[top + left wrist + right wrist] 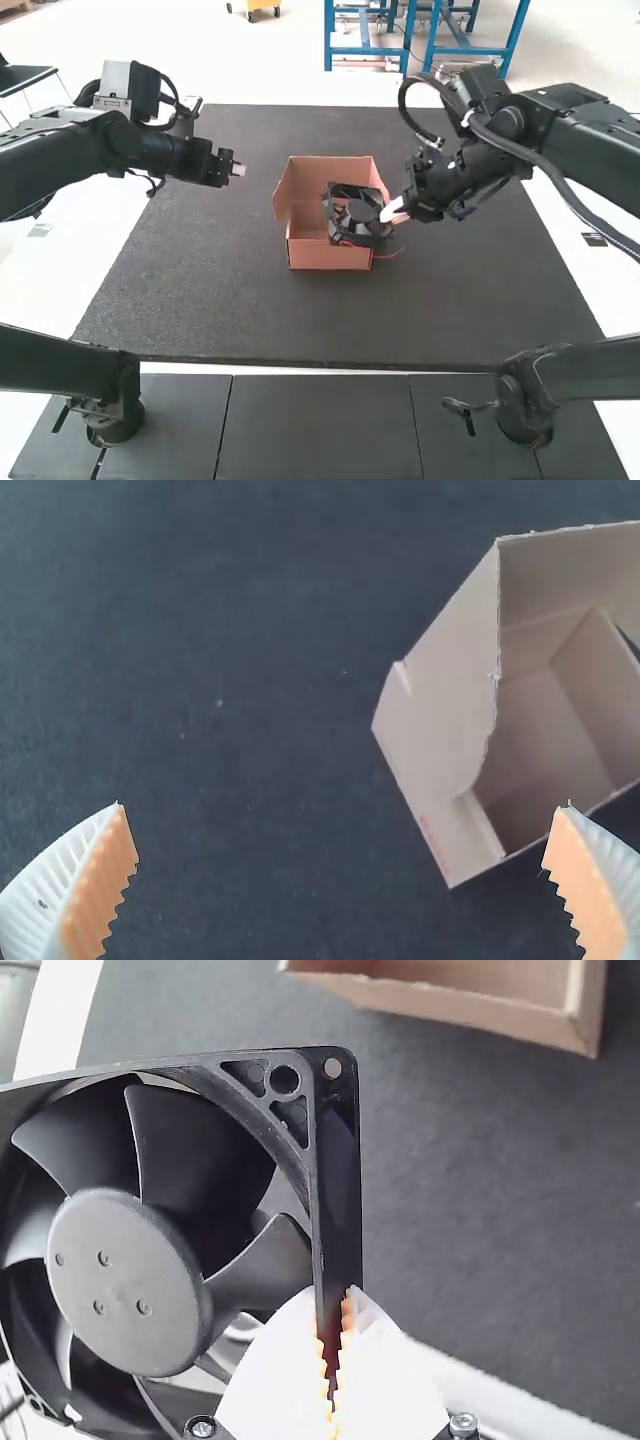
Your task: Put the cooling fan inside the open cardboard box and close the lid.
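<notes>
Quick status from my end. The cardboard box [325,228] sits approx mid of the black mat [200,290] with the top open and the lid flap standing up on its left side. Through the left wrist cam the inside of the box [530,770] is just bare cardboard floor + walls.

The cooling fan [355,212] is upright, up at the box's right rim, over the opening. I can't tell if its bottom edge is already below the rim. The right gripper [395,212] has it: in the right wrist cam the white ribbed fingers are pinched tight [335,1360] on the thin edge of the fan [150,1250] frame, orange pads biting both sides, w/ a strip of the box [470,995] beyond it.

A thin red wire [392,253] hangs from the fan by the box's front right corner.

The left gripper [235,170] hangs left of the box, apart from it, above the mat. Its fingers are spread wide [342,815] w/ nothing between them, and the lid flap is the closest thing to it.
</notes>
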